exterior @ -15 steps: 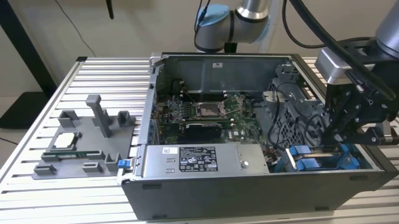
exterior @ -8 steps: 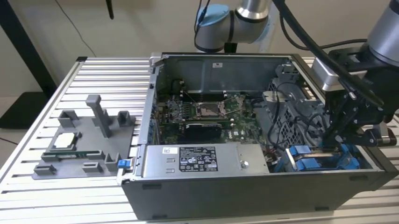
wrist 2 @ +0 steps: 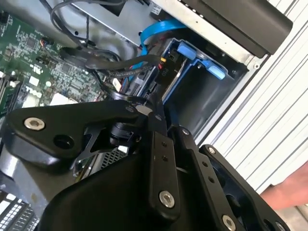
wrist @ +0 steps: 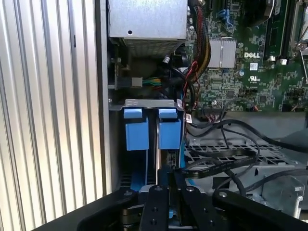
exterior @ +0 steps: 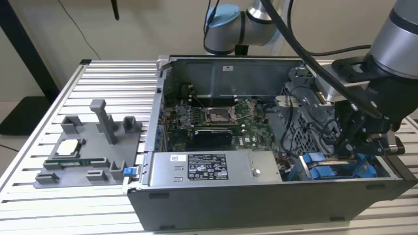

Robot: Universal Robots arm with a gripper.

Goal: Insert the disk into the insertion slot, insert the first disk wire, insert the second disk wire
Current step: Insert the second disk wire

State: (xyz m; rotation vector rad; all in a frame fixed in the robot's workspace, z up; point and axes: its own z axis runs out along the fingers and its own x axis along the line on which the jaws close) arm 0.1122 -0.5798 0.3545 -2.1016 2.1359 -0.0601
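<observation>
The open computer case (exterior: 261, 196) lies on a ribbed metal table. At the exterior view's right end sits the insertion slot (exterior: 339, 169), a grey bay (wrist: 144, 102) with blue latch tabs (wrist: 136, 132). The disk (wrist: 169, 134) sits down inside it in its blue frame (wrist 2: 192, 52). My gripper (exterior: 353, 149) reaches down into this bay. Its tips (wrist: 168, 175) are close together on a black wire plug (wrist 2: 142, 83) at the disk's edge. A flat black wire (wrist: 226, 161) runs away from that spot. A blue flat cable (wrist 2: 159, 29) curves above the bay.
A grey labelled power-supply box (exterior: 216, 169) lies beside the bay, with the green motherboard (exterior: 209, 117) behind it. A perforated metal cage (wrist: 250, 144) with loose black cables is close to my fingers. A grey parts fixture (exterior: 91, 147) stands on the table. A hand (wrist 2: 288, 192) shows outside the case.
</observation>
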